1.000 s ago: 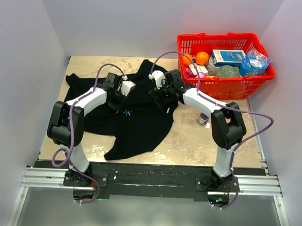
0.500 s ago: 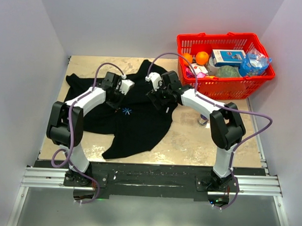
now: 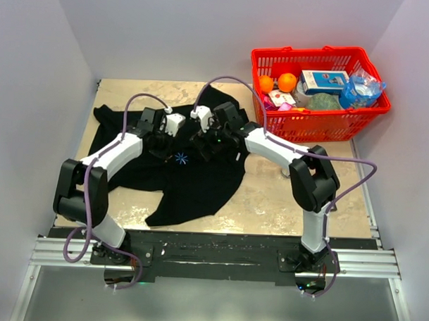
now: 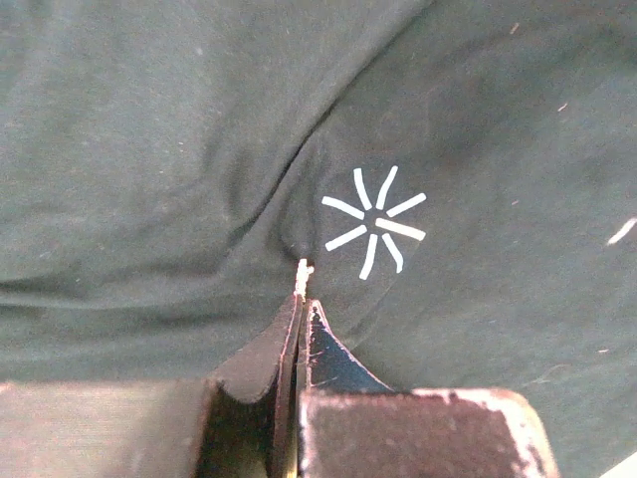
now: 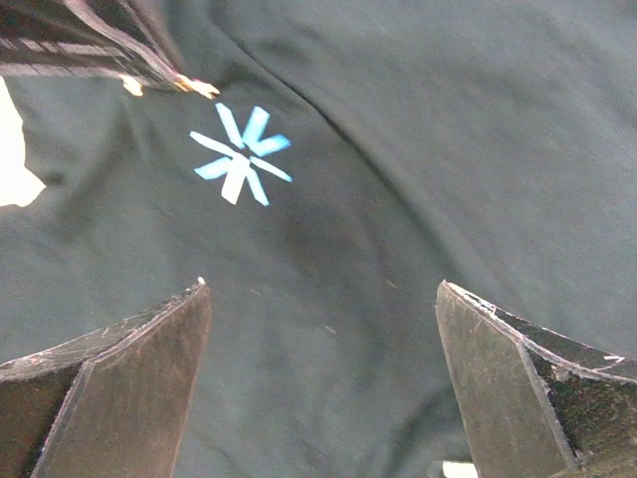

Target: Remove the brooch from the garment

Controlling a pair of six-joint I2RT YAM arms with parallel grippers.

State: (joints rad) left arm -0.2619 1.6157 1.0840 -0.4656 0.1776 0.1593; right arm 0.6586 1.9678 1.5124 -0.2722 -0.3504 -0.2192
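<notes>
The left gripper [image 4: 302,299] has its fingers clenched on a pucker of the black T-shirt [image 4: 149,149], just beside its star-shaped brooch [image 4: 375,221]. The right gripper [image 5: 323,287] hovers above the cloth, fingers spread wide.

table [image 3: 269,199] | garment [image 3: 200,181] spread left | red basket [image 3: 321,123] far right

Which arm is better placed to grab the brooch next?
Right, probably: the right gripper is open over the garment, brooch just ahead; the left gripper is shut beside it.
</notes>
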